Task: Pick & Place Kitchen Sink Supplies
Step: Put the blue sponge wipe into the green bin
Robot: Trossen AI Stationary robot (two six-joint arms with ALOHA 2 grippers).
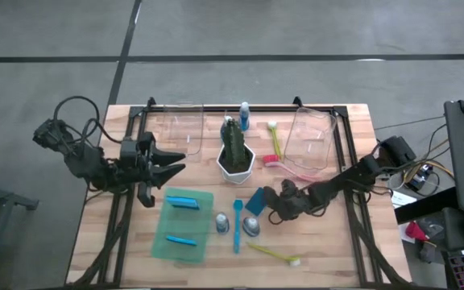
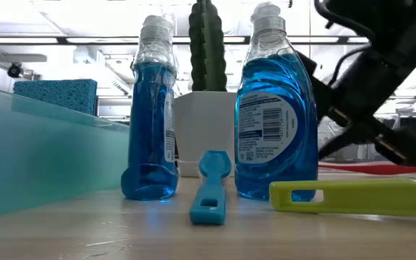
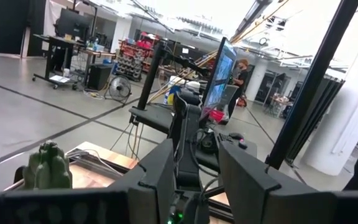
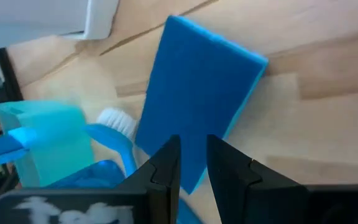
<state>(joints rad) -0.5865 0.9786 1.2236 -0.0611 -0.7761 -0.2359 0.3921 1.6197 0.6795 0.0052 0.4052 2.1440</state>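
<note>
Right in the middle of the wooden table (image 1: 329,242) sits the cactus (image 1: 233,142) in its white pot (image 1: 236,167), so I'll place everything off that. Just in front of the pot and a bit to the right, the right gripper (image 1: 269,201) is low over the table with its fingers slightly apart just over a blue sponge (image 1: 255,200); in the right wrist view the sponge (image 4: 197,99) lies on the wood, not yet gripped. It's crowded there: two small blue bottles (image 1: 222,222) (image 1: 250,226) stand in front of the cactus with a blue brush (image 1: 237,225) lying between them, and a yellow brush (image 1: 274,254) lies further forward. Behind the pot stands another blue bottle (image 1: 244,116). To its right a yellow-green brush (image 1: 274,138) and a pink brush (image 1: 284,165) lie next to a clear bin (image 1: 308,143), and a second clear bin (image 1: 177,129) sits to the pot's left. Front-left of the cactus is the green tray (image 1: 185,225) with two sponges on it, one (image 1: 182,200) on edge, one (image 1: 181,239) lying nearer the front. The left gripper (image 1: 176,160) hangs left of the cactus above the tray's back edge, fingers apart, holding nothing.
</note>
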